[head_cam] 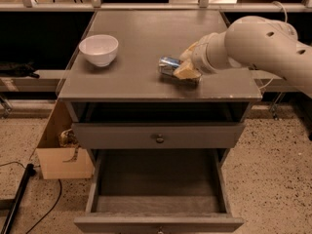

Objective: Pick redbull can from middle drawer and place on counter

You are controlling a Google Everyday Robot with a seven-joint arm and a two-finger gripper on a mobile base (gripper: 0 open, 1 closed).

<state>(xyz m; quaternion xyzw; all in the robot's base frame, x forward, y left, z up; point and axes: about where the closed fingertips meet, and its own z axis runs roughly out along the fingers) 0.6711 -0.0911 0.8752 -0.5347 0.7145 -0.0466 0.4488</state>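
fingers [187, 72] releasing redbull can [168, 64] at counter [141, 35] right, white bowl [99, 49] well left

I can't read any text, label or number from here, not even on the redbull can [168, 65]. The gripper [182, 68] sits over the right front part of the counter [136, 38], letting go of that can.
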